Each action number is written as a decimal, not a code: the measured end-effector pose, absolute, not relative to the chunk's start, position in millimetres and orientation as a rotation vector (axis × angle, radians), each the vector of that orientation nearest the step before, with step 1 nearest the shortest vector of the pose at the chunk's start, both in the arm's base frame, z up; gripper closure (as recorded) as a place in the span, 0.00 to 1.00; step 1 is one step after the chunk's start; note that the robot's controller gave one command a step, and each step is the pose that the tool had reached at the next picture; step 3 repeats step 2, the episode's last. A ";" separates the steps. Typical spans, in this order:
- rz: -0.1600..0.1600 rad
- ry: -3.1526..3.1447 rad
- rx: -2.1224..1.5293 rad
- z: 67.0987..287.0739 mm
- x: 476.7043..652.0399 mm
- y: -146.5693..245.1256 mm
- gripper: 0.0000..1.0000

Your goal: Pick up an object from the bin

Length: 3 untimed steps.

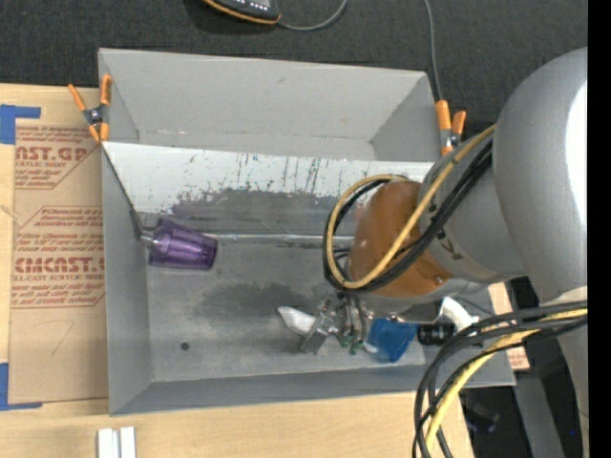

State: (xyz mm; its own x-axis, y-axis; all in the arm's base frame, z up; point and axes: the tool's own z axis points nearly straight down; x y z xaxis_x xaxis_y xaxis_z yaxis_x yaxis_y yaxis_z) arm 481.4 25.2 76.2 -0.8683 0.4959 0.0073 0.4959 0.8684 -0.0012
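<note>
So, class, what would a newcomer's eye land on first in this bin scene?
The grey arm with its orange wrist cover looms over the bin at right, its gripper low at the near right floor. A white thing and a blue thing lie beside it. Alone at the left, a purple see-through cup lies on its side.

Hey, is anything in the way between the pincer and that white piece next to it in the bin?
Nothing visible does. The pincer is right beside the white piece. The blue thing lies on the pincer's other side, and the purple cup lies far off at the left.
</note>
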 end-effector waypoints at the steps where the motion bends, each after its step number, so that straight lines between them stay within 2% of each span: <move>1: 0.001 -3.024 -0.802 101.0 479.9 25.3 1.00; 2: -0.003 -3.033 -0.803 126.7 482.2 25.5 1.00; 3: -0.003 -3.033 -0.803 126.7 482.2 25.5 1.00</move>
